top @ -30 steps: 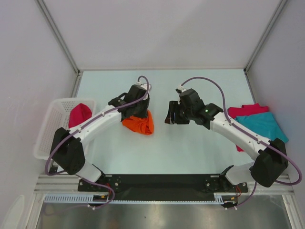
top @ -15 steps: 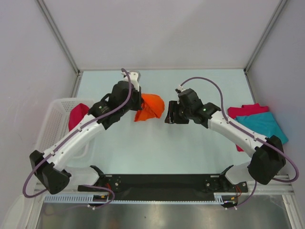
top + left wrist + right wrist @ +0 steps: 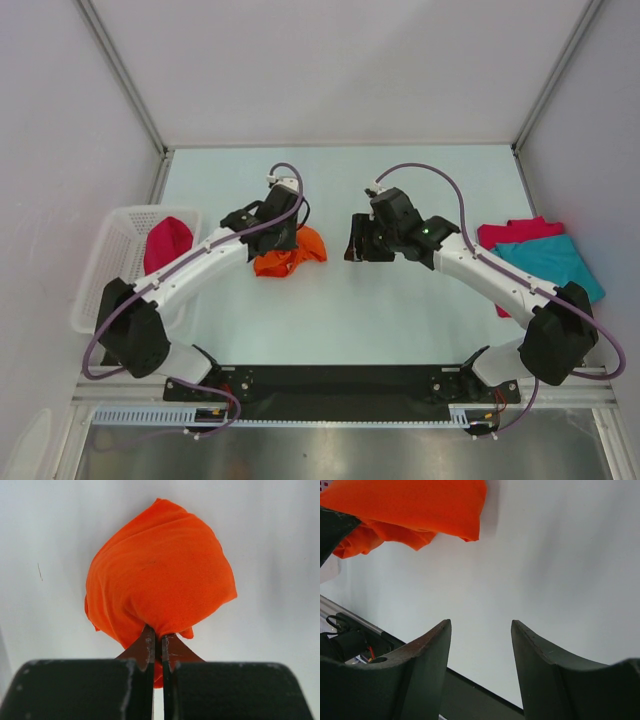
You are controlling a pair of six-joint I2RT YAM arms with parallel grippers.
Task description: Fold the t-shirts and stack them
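My left gripper (image 3: 281,243) is shut on the bright orange t-shirt (image 3: 290,252), which hangs bunched from its jaws near the table's middle; in the left wrist view the gripper (image 3: 158,639) pinches the orange cloth (image 3: 160,580). My right gripper (image 3: 352,238) is open and empty, just right of the orange shirt; in the right wrist view (image 3: 481,625) the orange cloth (image 3: 415,505) shows at the top left. A teal t-shirt (image 3: 555,265) lies over a crimson t-shirt (image 3: 515,233) at the right. Another crimson t-shirt (image 3: 167,242) sits in the basket.
A white mesh plastic basket (image 3: 105,270) stands at the table's left edge. Grey walls and metal frame posts (image 3: 125,80) bound the back and sides. The black rail (image 3: 340,380) with the arm bases runs along the near edge.
My left gripper swung the orange t-shirt up and rightward, then brought it back down and left; the shirt now hangs lower near the table. My right arm has barely moved.
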